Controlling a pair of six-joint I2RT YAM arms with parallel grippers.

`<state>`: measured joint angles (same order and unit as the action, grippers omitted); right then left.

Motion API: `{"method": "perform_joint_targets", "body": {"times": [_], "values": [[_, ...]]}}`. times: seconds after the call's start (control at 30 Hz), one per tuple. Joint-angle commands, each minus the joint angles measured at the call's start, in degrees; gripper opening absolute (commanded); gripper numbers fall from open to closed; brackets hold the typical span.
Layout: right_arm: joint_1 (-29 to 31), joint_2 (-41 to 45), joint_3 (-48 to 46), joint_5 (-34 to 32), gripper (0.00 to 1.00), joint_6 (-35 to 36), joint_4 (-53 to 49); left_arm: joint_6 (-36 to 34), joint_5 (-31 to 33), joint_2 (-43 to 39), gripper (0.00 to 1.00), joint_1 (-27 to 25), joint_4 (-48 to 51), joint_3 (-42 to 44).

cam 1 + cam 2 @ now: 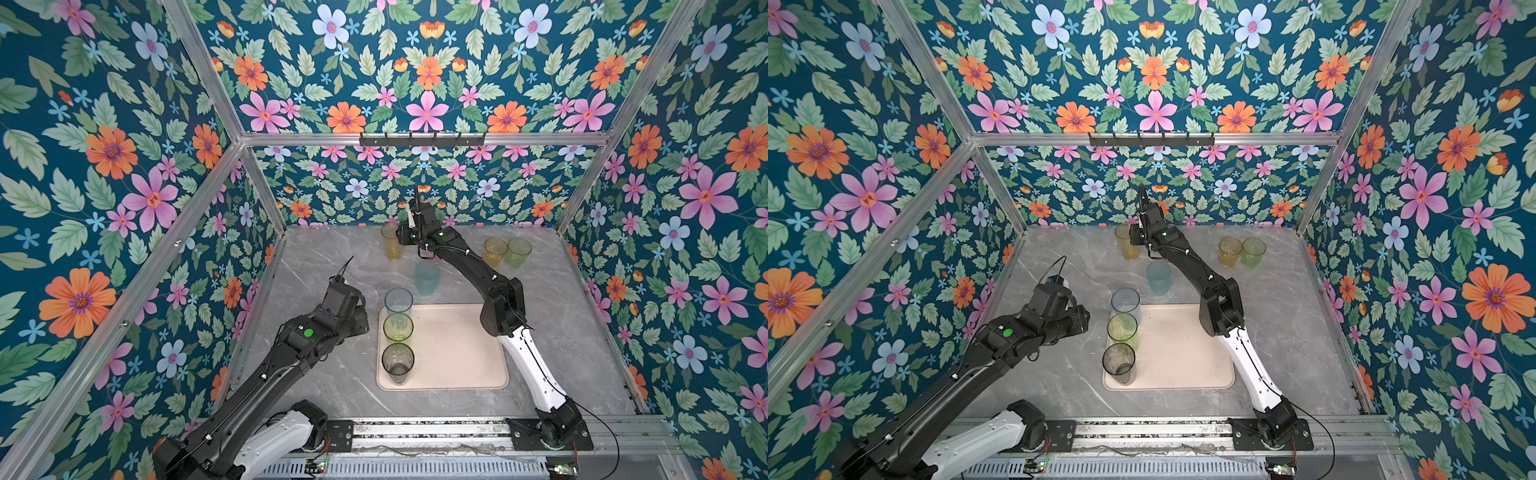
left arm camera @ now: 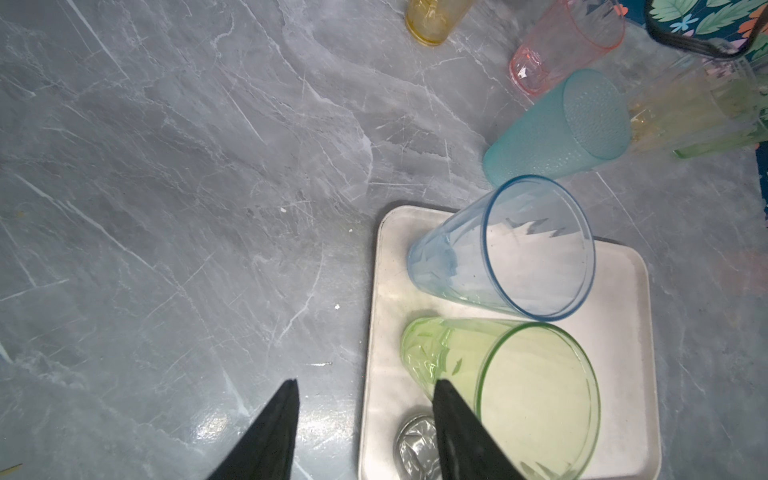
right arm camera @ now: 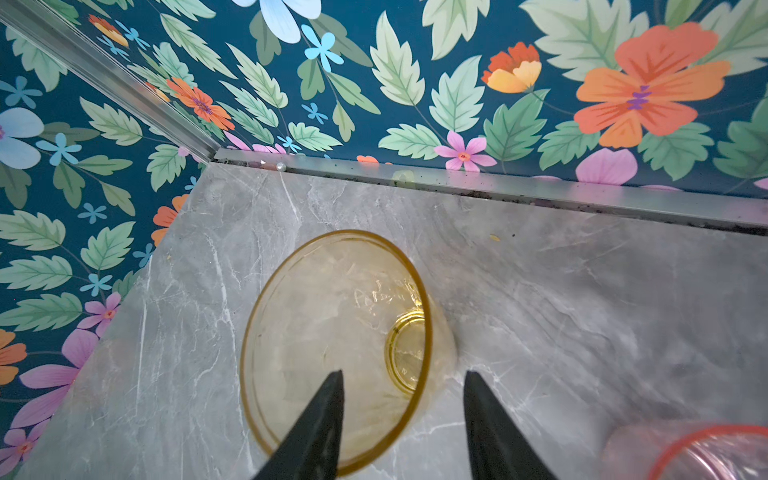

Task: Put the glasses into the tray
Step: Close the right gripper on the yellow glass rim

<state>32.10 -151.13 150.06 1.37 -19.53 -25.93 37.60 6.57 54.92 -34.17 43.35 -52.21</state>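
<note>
- Beyond the tray (image 1: 457,353), our right gripper (image 3: 403,374) straddles the wall of the amber glass (image 3: 332,316), jaws apart, not yet pinching.
- Our left gripper (image 2: 366,382) hangs beside the tray, half-open and empty.
- Next we pinch and lift straight.

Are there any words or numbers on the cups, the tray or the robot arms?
None can be read.
The amber glass, the blue glass and the tray show no lettering.
The green dot on the left arm is a plain spot.

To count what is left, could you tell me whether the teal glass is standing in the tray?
No: in a top view the teal glass stands on the table, just beyond the far rim of the tray.
</note>
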Motion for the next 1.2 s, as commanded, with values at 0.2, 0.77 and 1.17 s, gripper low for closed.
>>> {"method": "perform_joint_targets", "body": {"times": [0.2,0.77,1.17], "values": [[0.11,-0.3,0.67,0.13,0.38,-0.12,-0.04,1.1,0.57,-0.86,0.55,0.07,0.06,0.61],[0.08,1.67,-1.15,0.42,0.25,0.42,-2.88,1.87,0.8,-2.24,0.55,0.07,-0.16,2.35],[0.07,2.43,-1.44,0.07,0.18,1.11,-5.46,2.07,1.17,-3.28,0.55,0.07,0.32,2.72]]}}
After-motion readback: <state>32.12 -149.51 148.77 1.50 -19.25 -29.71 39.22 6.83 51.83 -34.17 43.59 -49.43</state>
